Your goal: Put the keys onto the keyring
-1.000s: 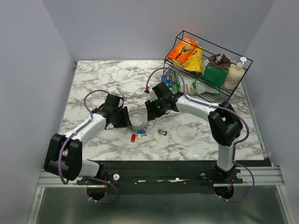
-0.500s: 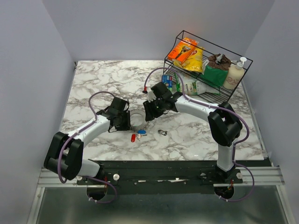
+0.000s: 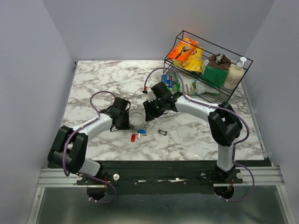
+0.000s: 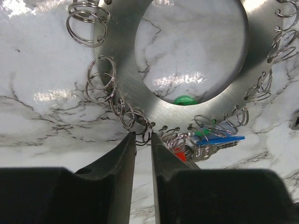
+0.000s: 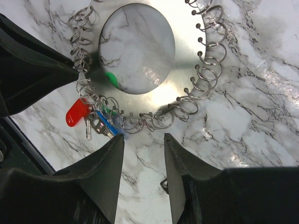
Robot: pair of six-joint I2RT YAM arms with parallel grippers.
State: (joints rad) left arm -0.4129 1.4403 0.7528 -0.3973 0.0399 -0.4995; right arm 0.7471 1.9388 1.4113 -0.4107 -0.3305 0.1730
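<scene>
The keyring (image 3: 136, 118) is a flat silver disc (image 4: 121, 56) with a large hole and several small split rings round its rim. It lies on the marble between both arms. Keys with red (image 5: 77, 113), blue (image 5: 110, 123) and green (image 5: 111, 79) heads hang from its near rim, and red (image 3: 133, 137) and blue (image 3: 141, 132) show from the top. My left gripper (image 4: 142, 135) is nearly closed, with one rim split ring pinched between its tips. My right gripper (image 5: 144, 136) is open, just off the disc's rim (image 5: 187, 60). A small black-and-silver clip (image 3: 162, 132) lies to the right.
A black wire rack (image 3: 210, 70) holds snack packs, a green bag and a pump bottle at the back right. Blue and green cartons (image 3: 180, 84) lie beside it. A corner of the small clip (image 5: 163, 185) peeks between my right fingers.
My left arm has come down beside the keyring, so its gripper now sits at the rim. My right gripper shifted slightly up and left, then held still.
</scene>
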